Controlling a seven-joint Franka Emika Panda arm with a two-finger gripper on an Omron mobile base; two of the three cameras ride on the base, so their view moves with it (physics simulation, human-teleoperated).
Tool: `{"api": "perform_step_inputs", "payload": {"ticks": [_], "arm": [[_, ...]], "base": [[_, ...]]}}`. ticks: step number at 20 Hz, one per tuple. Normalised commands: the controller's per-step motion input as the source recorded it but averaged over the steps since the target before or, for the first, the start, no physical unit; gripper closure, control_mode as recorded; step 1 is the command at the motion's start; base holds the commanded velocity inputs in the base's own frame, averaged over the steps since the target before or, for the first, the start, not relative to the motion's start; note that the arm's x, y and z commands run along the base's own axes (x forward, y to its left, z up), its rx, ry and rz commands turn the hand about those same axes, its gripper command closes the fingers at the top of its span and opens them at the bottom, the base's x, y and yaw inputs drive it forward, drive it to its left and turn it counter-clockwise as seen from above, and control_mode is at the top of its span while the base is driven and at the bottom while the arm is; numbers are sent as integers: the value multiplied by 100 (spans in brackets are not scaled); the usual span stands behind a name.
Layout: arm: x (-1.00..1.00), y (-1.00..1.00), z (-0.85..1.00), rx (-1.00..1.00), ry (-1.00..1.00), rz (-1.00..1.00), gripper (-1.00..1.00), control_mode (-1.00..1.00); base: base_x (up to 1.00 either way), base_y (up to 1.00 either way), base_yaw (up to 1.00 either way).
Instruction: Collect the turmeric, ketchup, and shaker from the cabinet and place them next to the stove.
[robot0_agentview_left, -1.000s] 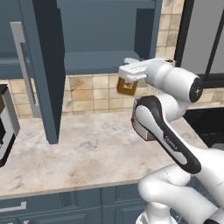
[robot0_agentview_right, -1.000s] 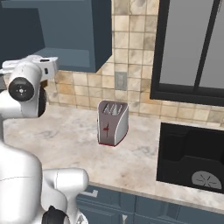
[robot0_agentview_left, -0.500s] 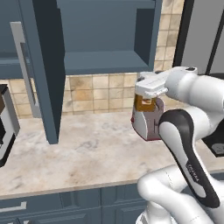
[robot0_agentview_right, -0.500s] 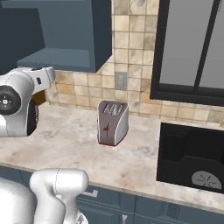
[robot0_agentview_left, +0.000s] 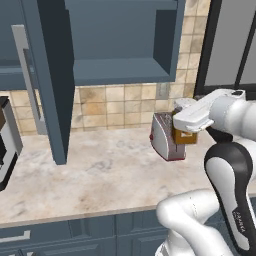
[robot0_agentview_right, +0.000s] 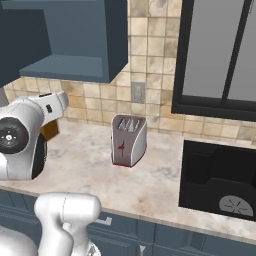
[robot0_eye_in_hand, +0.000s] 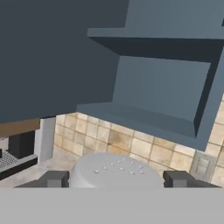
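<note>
My gripper (robot0_agentview_left: 182, 131) is shut on the turmeric (robot0_agentview_left: 186, 139), a small orange-brown jar, and holds it above the counter just in front of the toaster (robot0_agentview_left: 164, 142). In the hand view the jar's pale dotted lid (robot0_eye_in_hand: 114, 171) sits between the two fingertips (robot0_eye_in_hand: 54, 178). From the right base view the turmeric (robot0_agentview_right: 50, 130) peeks out beside the white arm. The cabinet (robot0_agentview_left: 125, 45) stands open with a bare shelf, its door (robot0_agentview_left: 50, 75) swung out to the left. The black stove (robot0_agentview_right: 215, 172) lies at the right end of the counter. The ketchup and the shaker are out of view.
A silver toaster (robot0_agentview_right: 129, 140) stands against the tiled wall mid-counter. A dark appliance (robot0_agentview_left: 6, 145) sits at the counter's left end. A dark-framed window (robot0_agentview_right: 220, 55) is above the stove. The cabinet door juts out over the counter's left part.
The arm has swung right and down with the jar in its grip, from just in front of the cabinet shelf to beside the toaster. The cameras have not moved.
</note>
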Motion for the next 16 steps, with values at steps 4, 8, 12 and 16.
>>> {"api": "perform_step_inputs", "payload": {"ticks": [4, 8, 12, 16], "arm": [[-23, 0, -10, 0, 0, -1, 100, -100], [-43, 0, -12, 0, 0, -9, 100, -100], [-50, 0, -13, 0, 0, -11, 100, -100], [0, 0, 0, 0, 0, 0, 100, 100]], "base": [[0, 0, 0], [0, 0, 0], [0, 0, 0], [-65, 0, -16]]}}
